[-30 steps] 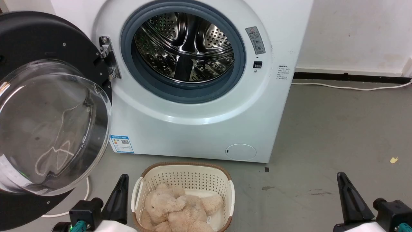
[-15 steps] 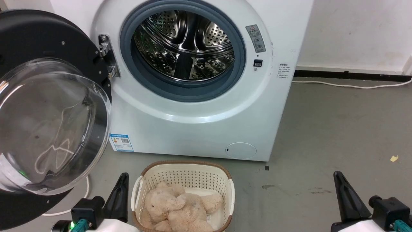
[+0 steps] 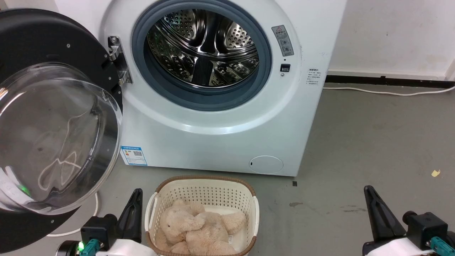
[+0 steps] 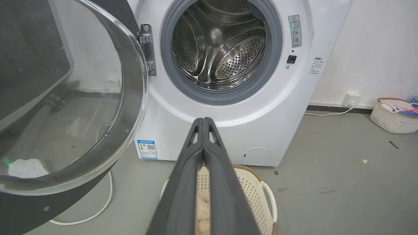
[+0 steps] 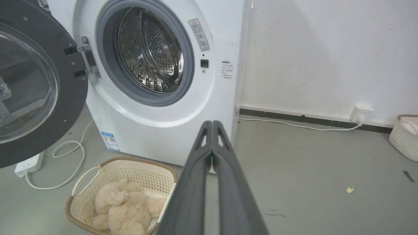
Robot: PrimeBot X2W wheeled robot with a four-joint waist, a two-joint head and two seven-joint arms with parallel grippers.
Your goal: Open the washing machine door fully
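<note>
The washing machine door (image 3: 42, 46), a black disc with a clear glass bowl (image 3: 53, 138), hangs swung out to the left on its metal hinge (image 3: 117, 60). The same door (image 4: 49, 98) fills the left of the left wrist view and shows as the door (image 5: 36, 98) in the right wrist view. The steel drum (image 3: 204, 46) lies exposed inside a grey rubber ring. My left gripper (image 3: 137, 193) sits low, beside the basket, shut and empty, its fingers (image 4: 203, 122) pressed together. My right gripper (image 3: 368, 190) is shut too, at the lower right over bare floor, fingers (image 5: 212, 125) together.
A cream basket (image 3: 202, 188) holding a beige plush toy (image 3: 199, 227) stands on the floor in front of the machine. A white cable (image 3: 387, 93) runs along the wall at the right. Another basket (image 4: 392, 114) sits by the far wall. A power strip (image 5: 29, 163) lies under the door.
The head view has shifted slightly, so the machine sits a little higher in it. Both grippers show a little higher at the bottom. The door stays where it was.
</note>
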